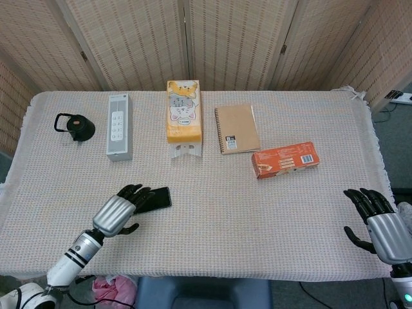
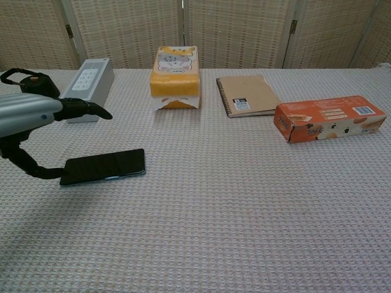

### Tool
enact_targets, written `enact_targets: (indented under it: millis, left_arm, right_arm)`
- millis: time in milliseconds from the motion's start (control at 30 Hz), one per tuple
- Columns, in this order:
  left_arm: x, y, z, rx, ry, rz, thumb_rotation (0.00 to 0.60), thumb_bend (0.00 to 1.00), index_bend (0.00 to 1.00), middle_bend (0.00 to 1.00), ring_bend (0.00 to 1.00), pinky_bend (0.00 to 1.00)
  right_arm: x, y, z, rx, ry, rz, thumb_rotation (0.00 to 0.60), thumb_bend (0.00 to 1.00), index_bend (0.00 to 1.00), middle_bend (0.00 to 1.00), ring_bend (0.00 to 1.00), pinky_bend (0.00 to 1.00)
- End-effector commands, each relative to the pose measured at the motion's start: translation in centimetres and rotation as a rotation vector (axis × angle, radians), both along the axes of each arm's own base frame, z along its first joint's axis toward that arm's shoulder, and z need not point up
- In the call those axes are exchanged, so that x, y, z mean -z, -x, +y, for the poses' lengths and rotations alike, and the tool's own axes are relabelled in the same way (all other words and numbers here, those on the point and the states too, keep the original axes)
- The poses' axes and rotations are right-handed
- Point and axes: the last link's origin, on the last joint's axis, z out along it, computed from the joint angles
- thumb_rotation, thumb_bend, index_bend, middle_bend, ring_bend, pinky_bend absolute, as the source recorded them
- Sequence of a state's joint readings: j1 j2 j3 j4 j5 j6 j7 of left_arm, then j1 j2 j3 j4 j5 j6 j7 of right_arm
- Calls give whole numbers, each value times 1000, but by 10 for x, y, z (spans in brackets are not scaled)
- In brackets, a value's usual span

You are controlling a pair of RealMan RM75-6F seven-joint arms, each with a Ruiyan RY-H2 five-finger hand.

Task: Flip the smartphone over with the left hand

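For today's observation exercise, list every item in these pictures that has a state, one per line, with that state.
Smartphone: flat on the cloth, dark side up, not yet flipped.
Left hand: above the phone's left end, fingers spread, holding nothing.
Right hand: at the table's right edge, fingers apart, holding nothing.
Notebook: closed, lying flat.
Orange box: closed, on its side.
Tissue box: lying flat.

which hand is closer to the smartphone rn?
Left. The left hand is over the smartphone's left end; the right hand sits at the table's far right edge.
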State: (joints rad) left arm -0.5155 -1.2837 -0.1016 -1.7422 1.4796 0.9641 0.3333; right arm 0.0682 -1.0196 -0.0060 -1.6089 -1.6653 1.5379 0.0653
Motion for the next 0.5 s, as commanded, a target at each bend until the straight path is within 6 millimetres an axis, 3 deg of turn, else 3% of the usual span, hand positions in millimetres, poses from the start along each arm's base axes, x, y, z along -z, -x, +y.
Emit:
enact_targets:
  millis: [33,500]
  left_arm:
    - [20,-11,8,16,11,30,600,293,114,124,96,143]
    - [55,12,23,-32,-25,105,600,293,114,124,96,143]
  right_arm:
    - [-1,1,1,3,4,1,600,254,139,166,129,151]
    - [-2,2,0,12,4,5,600,253,139,166,129,151]
